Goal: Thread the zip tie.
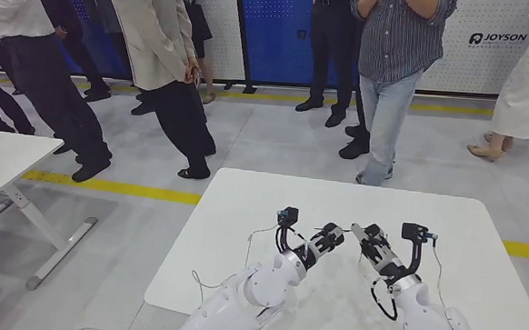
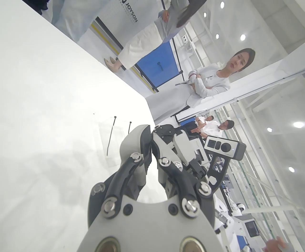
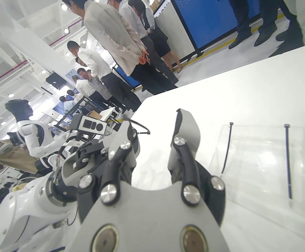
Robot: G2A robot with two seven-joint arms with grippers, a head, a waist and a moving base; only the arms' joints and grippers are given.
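My left gripper [image 1: 336, 233] and right gripper [image 1: 362, 231] hover tip to tip above the white table [image 1: 261, 219], near its front middle. In the left wrist view the left gripper [image 2: 151, 133] has its fingers pressed together. A thin black zip tie [image 3: 143, 127] curves out from where those tips sit, just behind one finger of the right gripper [image 3: 153, 128]. The right gripper stands open with a wide, empty gap. The exact grip point on the tie is hidden.
Two spare black zip ties [image 3: 226, 148] [image 3: 288, 162] lie side by side on a clear plastic sheet [image 3: 257, 152] on the table below the grippers. The table's far edge [image 1: 355, 178] faces several standing people. Another white table [image 1: 0, 162] stands to the left.
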